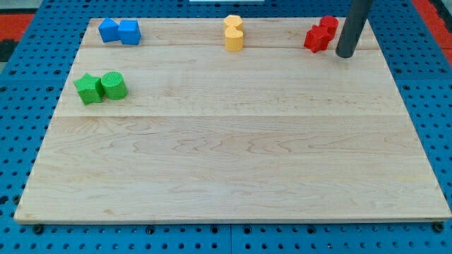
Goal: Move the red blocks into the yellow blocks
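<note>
Two red blocks (320,34) sit touching each other near the board's top right; one is a round cylinder, one looks star-like. Two yellow blocks (234,32) stand touching at the top centre, a hexagonal one above a heart. My dark rod comes down from the view's top right and my tip (346,54) rests on the board just to the right of the red blocks, slightly below them, a small gap apart. The yellow blocks lie well to the left of the red ones.
Two blue blocks (119,31) sit at the board's top left. Two green blocks (101,87) sit at the left, below them. The wooden board (233,169) lies on a blue perforated table.
</note>
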